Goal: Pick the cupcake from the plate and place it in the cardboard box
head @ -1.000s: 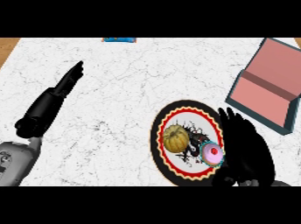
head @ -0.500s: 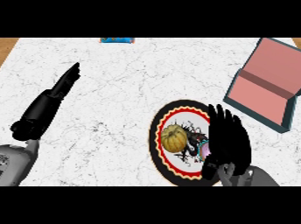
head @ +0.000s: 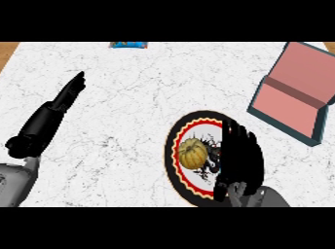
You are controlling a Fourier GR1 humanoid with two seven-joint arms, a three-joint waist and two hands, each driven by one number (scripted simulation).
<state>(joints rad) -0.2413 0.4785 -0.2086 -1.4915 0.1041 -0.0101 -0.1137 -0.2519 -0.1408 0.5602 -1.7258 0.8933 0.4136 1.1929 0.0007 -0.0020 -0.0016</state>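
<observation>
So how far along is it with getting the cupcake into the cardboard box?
Nothing is delivered yet: the open cardboard box shows only its pink lining. In hand: the right hand lies over the right side of the plate, covering the spot beside the pumpkin; the cupcake is hidden, so a grasp cannot be confirmed. The left hand rests open on the counter. Left: lift, carry, place.

Open marble counter [head: 149, 87] between the plate [head: 176, 160] and the cardboard box [head: 300, 92]: unobstructed. Box: lid raised at the far side, mouth open. Right hand [head: 241, 158] covers the plate's right half; a yellow pumpkin-like item [head: 193, 153] sits left of the plate's middle. Left hand [head: 68, 91] lies far left, well apart. Blue object [head: 129, 44] at the far edge.
</observation>
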